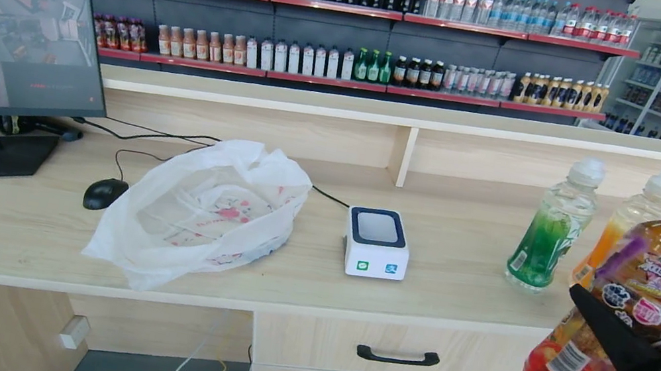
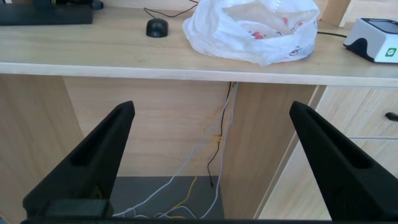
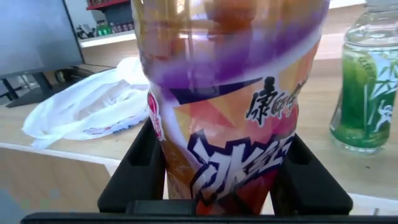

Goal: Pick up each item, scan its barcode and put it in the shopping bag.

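Purple-capped and filled with amber tea over red fruit pieces, the bottle (image 1: 638, 311) sits in the head view at the lower right, slightly tilted and out in front of the desk (image 1: 463, 234) edge, clamped around its lower half by the right gripper (image 1: 622, 328). Behind it on the desk stand a green bottle (image 1: 551, 229) and an orange bottle (image 1: 630, 222), upright and just beside each other. The white scanner (image 1: 376, 241) sits near the middle of the desk, well apart from the held bottle, with the white plastic shopping bag (image 1: 205, 211) lying open just to its left; a mouse (image 1: 104, 193) and a monitor (image 1: 6, 37) are farther left. From the left wrist view, the left gripper (image 2: 211, 162) has its fingers spread wide with nothing between them, lower than the desktop and facing the open space under the desk, where cables (image 2: 211, 149) hang; the bag (image 2: 255, 28) and scanner (image 2: 373, 37) show above. From the right wrist view, the bottle (image 3: 230, 93) stands between the black fingers of the right gripper (image 3: 224, 180), both pressed against its label, with the green bottle (image 3: 367, 93) and the bag (image 3: 93, 106) on the desk beyond.
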Available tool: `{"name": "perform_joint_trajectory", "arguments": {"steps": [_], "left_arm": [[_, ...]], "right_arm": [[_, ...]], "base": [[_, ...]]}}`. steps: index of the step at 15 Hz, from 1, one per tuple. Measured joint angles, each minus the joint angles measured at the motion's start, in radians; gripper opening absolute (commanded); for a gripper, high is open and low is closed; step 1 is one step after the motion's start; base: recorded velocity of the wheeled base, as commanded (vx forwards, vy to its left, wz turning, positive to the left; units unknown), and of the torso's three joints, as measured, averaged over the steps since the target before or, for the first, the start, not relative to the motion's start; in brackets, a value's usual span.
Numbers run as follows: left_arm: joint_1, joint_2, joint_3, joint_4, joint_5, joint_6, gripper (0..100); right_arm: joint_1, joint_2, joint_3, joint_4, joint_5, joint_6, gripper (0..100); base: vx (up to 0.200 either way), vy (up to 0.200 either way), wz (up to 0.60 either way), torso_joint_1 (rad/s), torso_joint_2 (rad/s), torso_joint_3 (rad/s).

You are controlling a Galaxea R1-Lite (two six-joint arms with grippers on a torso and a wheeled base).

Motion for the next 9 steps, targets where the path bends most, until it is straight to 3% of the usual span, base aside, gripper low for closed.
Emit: {"name": "perform_joint_trajectory", "arguments": {"steps": [9], "left_arm": [[0.0,0.0,0.0,0.0,0.0,0.0,100]], "right_arm": [[0.259,0.128,-0.267,0.013,0.011,0.258,0]], "base": [[0.0,0.0,0.0,0.0,0.0,0.0]]}}
